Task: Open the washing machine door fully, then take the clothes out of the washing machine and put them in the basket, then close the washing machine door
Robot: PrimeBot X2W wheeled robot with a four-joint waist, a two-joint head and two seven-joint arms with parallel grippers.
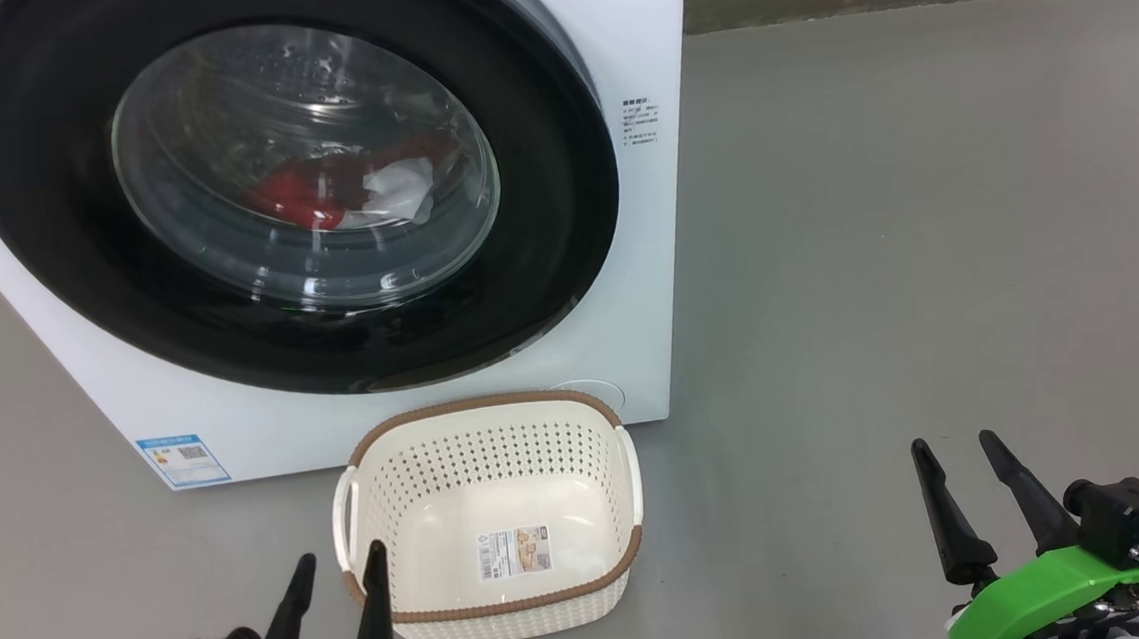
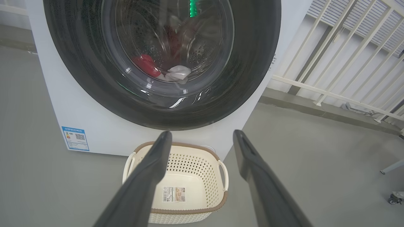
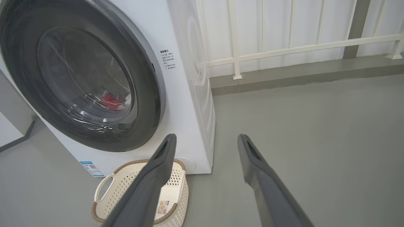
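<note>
Left tool (image 1: 340,553), fingers apart, hangs just near-left of the basket (image 1: 483,404); right tool (image 1: 953,441), likewise apart, well right.

The door (image 1: 73,244) lies shut against the machine (image 1: 650,254), so its glass stands between us and the clothes (image 1: 300,193). The basket (image 1: 480,403) sits on the floor (image 1: 924,234) just before the machine, below the door's lower rim, open-topped, so we can reach in from above. Our left gripper (image 1: 341,552) hovers near its left front corner. To our right the floor gives wide room, up to the railing (image 3: 284,50).
</note>
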